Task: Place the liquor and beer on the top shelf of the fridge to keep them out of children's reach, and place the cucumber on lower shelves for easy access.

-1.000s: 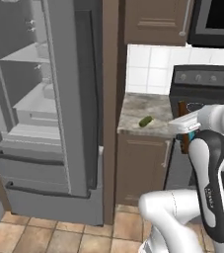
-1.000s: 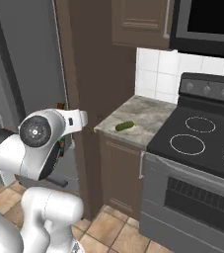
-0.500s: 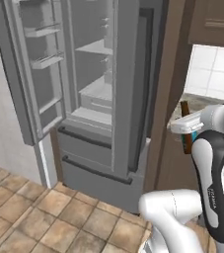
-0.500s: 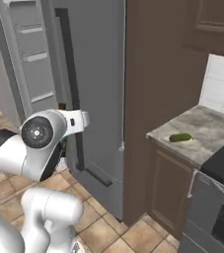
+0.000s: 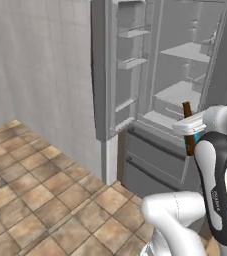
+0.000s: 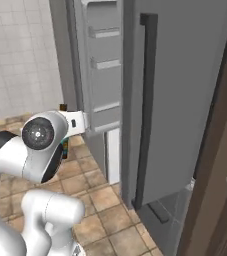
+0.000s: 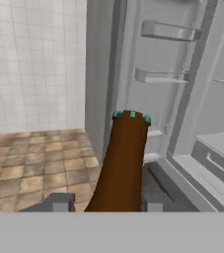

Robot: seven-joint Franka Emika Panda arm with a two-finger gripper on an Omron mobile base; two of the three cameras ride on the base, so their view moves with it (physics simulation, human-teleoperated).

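the gripper [image 7: 103, 201] was clenched on the beer [image 7: 121, 163], with one dark finger tip seen at each side of the brown bottle in the hand view. the bottle was held upright in the left base view, its neck [image 5: 187, 109] rising above the white hand and its teal label (only a small strip of it) seen just under the hand. in the right base view the beer [image 6: 63, 107] was mostly hidden behind the round white joint, with only its top seen above the hand and a little of its lower part below it.

the fridge [image 5: 150, 90] was seen open in front of the bottle, near but apart from it. the top shelf [image 5: 187, 51] and the lower shelves [image 5: 177, 92] were seen in light grey, with grey drawers [image 5: 152, 160] below them. small bins [image 7: 168, 30] were seen on the inside of the open door. a brown tiled floor [image 5: 30, 200] and a white tiled wall [image 7: 34, 59] were seen to the left side of the fridge.
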